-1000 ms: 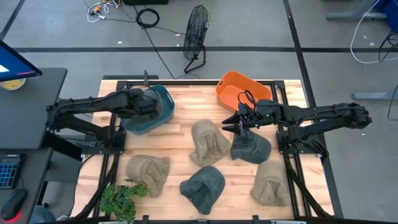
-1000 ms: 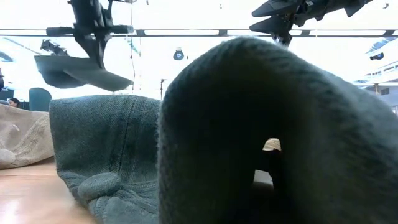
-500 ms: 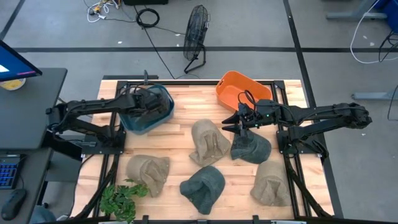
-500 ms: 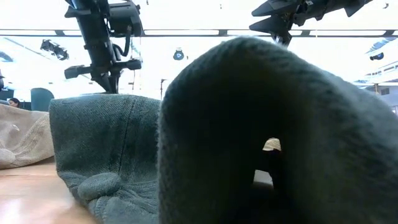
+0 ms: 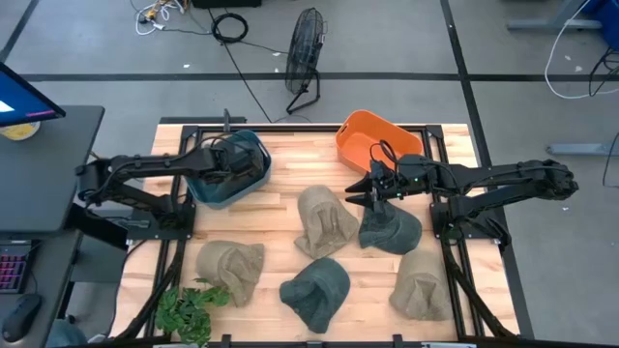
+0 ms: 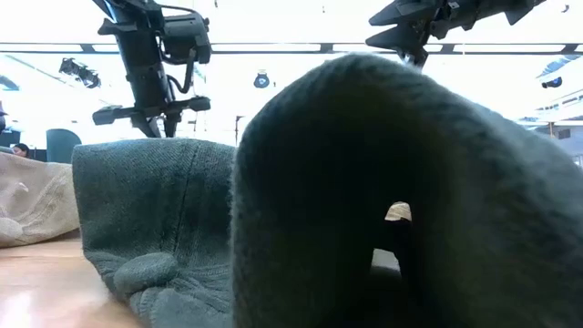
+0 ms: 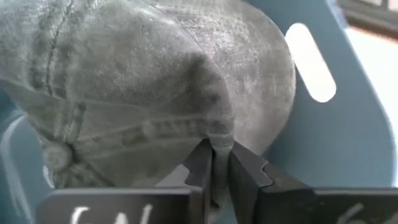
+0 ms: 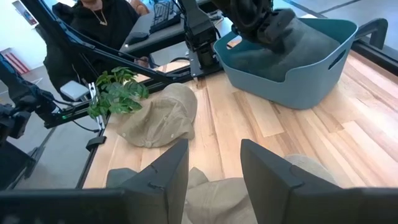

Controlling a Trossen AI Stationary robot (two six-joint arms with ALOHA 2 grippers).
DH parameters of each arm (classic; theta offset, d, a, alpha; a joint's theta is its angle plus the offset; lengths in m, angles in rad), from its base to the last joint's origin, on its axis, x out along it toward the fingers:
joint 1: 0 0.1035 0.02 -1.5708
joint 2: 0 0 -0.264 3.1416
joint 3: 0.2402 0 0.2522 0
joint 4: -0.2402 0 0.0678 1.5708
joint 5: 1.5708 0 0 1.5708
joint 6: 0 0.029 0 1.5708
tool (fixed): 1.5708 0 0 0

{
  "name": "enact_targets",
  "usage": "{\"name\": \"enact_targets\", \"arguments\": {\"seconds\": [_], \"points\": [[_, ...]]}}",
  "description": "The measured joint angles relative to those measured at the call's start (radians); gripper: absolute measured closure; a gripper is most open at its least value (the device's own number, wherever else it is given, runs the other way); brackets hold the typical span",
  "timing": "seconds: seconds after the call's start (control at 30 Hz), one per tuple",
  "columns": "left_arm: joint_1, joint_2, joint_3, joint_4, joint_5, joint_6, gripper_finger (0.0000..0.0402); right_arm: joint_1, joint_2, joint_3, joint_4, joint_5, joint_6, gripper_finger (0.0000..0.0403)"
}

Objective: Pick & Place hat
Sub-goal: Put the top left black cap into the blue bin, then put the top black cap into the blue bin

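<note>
A grey floor [image 5: 387, 39] surrounds the wooden worktop [image 5: 280, 208]. A black fan [image 5: 305, 48] stands on the far side, cables [image 5: 229, 26] lie nearby, and a dark desk [image 5: 39, 164] sits left.

Even overhead light, soft shadows, low view backlit (foreground blurred), bright windows

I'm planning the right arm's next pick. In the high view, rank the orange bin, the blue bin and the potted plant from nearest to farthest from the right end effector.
From the right end effector, mid-table:
1. Orange bin, just beyond it at the table's far edge.
2. Blue bin, across the table on the left arm's side.
3. Potted plant, at the near-left corner.
</note>
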Motion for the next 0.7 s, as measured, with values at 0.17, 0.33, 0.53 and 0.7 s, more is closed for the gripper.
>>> {"name": "enact_targets", "arguments": {"seconds": [0.17,0.33,0.53,0.7], "points": [[0.000,0.044,0.000,0.006,0.028,0.000,0.0317,0.000,0.000,0.000,-0.003,0.000,0.000,0.0252],[-0.006,0.058,0.000,0.032,0.045,0.011,0.0298,0.000,0.000,0.000,-0.006,0.000,0.000,0.0252],[-0.031,0.035,0.062,0.051,0.049,0.161,0.0296,0.000,0.000,0.000,-0.005,0.000,0.009,0.0252],[-0.062,0.024,0.188,0.019,0.046,0.236,0.0296,0.010,0.000,0.000,0.021,-0.004,0.008,0.0252]]}}
